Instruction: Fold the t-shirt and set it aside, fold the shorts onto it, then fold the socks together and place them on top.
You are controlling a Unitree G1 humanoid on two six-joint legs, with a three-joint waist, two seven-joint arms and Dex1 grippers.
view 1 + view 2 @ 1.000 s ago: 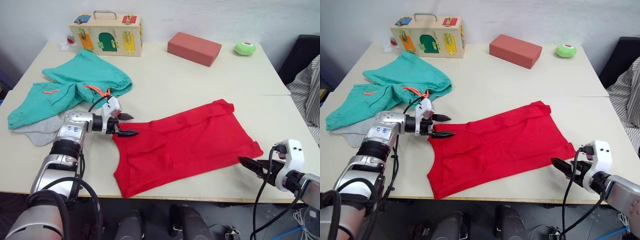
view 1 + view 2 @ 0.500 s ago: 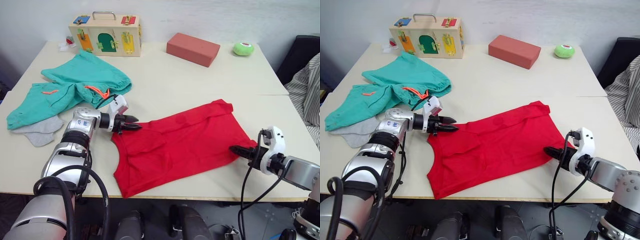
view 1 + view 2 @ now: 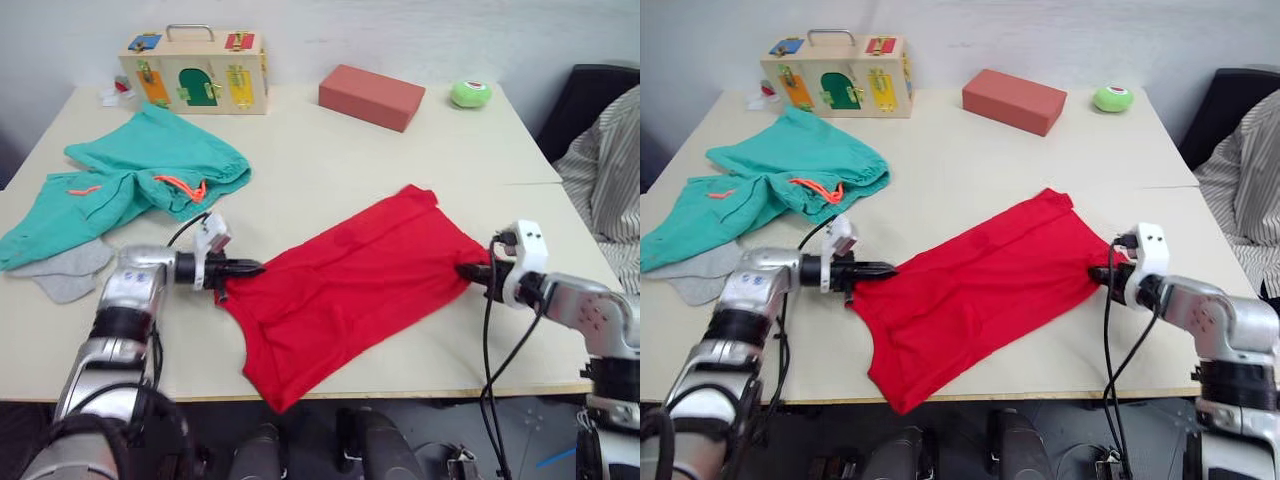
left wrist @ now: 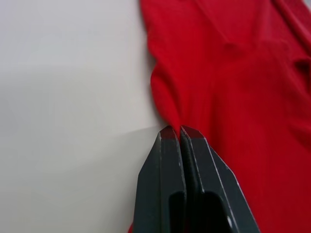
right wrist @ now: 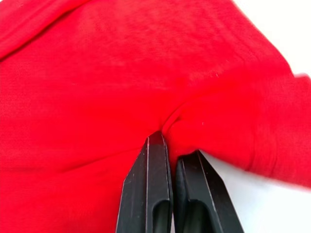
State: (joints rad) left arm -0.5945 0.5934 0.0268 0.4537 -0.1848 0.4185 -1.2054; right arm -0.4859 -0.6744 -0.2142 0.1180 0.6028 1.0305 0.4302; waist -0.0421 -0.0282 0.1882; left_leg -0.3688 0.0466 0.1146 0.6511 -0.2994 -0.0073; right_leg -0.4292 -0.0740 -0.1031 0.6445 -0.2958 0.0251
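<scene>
Our left gripper (image 4: 180,130) has its fingers pressed together on a pinch of the t-shirt (image 3: 345,285) at its left edge, where the red cloth bunches into the tips. Our right gripper (image 5: 169,145) likewise has its fingers closed on a small fold of the same shirt at its right edge, the cloth puckered around the tips. Between the two grips we see the t-shirt lying stretched across the near middle of the worktop (image 3: 300,160), set at a slant, with one end reaching the front edge.

To the left, well apart from the shirt, the shorts (image 3: 130,175) lie crumpled, their orange drawstring on top. The socks (image 3: 65,272) rest partly under the shorts' near edge, close to our left arm.

Along the far side of the worktop stand a wooden latch box (image 3: 195,75), a reddish brick-shaped block (image 3: 371,96) and a small green round object (image 3: 470,94). At the right border we see striped cloth (image 3: 605,180).
</scene>
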